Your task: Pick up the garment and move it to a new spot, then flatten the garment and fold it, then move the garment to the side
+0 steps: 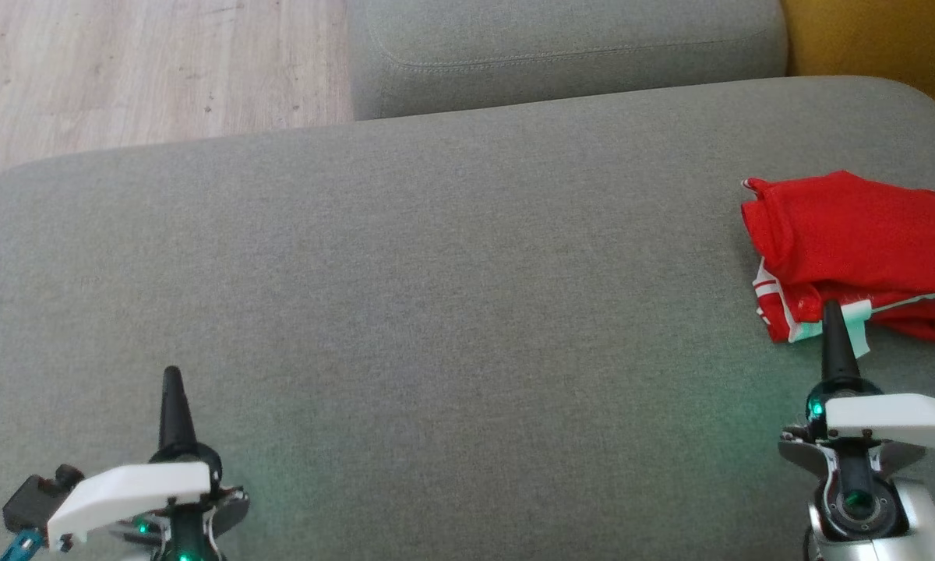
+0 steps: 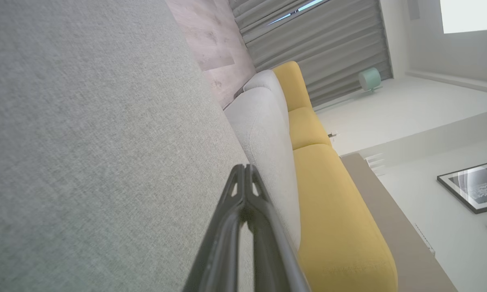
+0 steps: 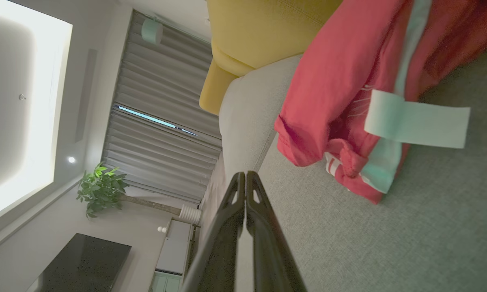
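My left claw (image 1: 173, 382) is pinched fully shut, its two long dark fingers pressed together into one point. It hangs over the near left part of the broad grey woven-fabric sofa seat (image 1: 452, 273), with nothing in it. In my left wrist view the same closed claw (image 2: 245, 172) points along the bare grey cloth towards a paler grey rounded cushion (image 2: 263, 134) and a mustard-yellow upholstered cushion (image 2: 332, 211) beyond it.

My right claw (image 1: 833, 315) is closed just as tightly and also holds nothing. It sits over the near right part of the seat. From the head view its tip overlaps the near edge of the crumpled red garment with white stripes (image 1: 857, 234). My right wrist view shows the shut claw (image 3: 246, 178) apart from the cloth, with a strip of grey seat between the tips and the nearest red fold.

The garment (image 3: 337, 81) lies bunched in loose folds at the far right of the seat, well apart from my left claw, and it runs out of the head view at the right edge. A flat white fabric band (image 3: 418, 119) sticks out from its near side and rests on the grey cloth; the same band (image 1: 859, 321) shows just beside my right claw's finger in the head view. Behind the seat lies a second grey cushion (image 1: 561, 54), with pale wood-plank floor (image 1: 125, 70) to its left.
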